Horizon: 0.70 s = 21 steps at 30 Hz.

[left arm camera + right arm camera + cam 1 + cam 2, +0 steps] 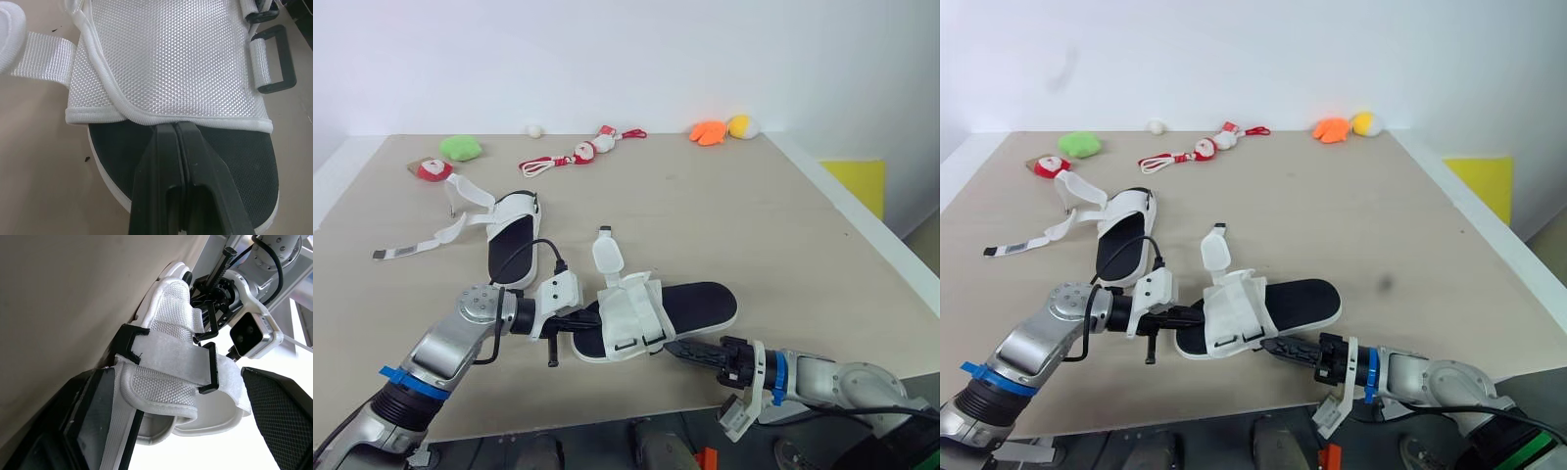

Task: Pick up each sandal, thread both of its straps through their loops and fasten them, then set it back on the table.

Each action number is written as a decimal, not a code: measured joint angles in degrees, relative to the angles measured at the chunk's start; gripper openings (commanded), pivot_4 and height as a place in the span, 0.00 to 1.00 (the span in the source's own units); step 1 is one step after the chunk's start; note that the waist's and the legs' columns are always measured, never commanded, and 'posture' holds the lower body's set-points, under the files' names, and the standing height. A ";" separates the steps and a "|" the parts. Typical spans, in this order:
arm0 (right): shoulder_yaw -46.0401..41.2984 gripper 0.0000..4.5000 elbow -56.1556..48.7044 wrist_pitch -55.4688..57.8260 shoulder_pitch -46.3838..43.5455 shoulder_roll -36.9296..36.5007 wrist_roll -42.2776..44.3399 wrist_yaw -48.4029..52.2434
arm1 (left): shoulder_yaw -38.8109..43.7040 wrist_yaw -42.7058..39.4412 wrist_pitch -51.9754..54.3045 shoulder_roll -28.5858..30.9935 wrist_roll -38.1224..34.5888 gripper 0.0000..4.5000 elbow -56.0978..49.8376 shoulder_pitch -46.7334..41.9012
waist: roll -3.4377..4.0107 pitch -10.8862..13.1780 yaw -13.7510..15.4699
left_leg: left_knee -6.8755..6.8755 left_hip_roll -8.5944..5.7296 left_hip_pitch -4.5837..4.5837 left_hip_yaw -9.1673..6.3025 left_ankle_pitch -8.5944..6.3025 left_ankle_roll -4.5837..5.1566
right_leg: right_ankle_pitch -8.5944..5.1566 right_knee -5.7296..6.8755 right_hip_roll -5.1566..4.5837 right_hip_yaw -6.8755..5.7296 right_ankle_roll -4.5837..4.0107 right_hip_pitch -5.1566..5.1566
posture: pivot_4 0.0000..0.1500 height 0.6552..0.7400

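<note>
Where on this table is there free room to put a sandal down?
Free: the wide right half of the table, between the near sandal and the orange toy. Crowded: the front, where the left pincer and right pincer are at that sandal; the left, with loose straps of the far sandal.

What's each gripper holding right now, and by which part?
Left gripper is shut on the near sandal, seemingly pinching the hem of its white mesh upper. Right gripper is open astride the sandal's black loops, holding nothing.
</note>
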 measured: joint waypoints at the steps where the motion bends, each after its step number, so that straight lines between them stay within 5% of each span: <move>1: 0.35 0.99 0.02 0.02 -0.20 -0.29 0.07 -0.45 | 0.03 -0.06 -0.03 0.00 -0.02 0.00 -0.04 0.01 | 0.05 0.03 0.00 | 0.00 -0.02 0.00 0.00 0.00 0.00 | 0.00 -0.01 -0.01 0.01 0.00 -0.02 | 1.00 1.00; 21: 4.25 0.99 0.54 -3.97 -6.15 -1.57 1.58 -1.57 | 0.90 -1.18 0.01 0.01 -0.10 0.00 -0.51 0.21 | 0.52 0.39 -0.01 | -0.02 0.02 -0.19 0.52 0.11 0.18 | 0.00 0.02 0.01 0.19 0.00 -0.65 | 1.00 1.00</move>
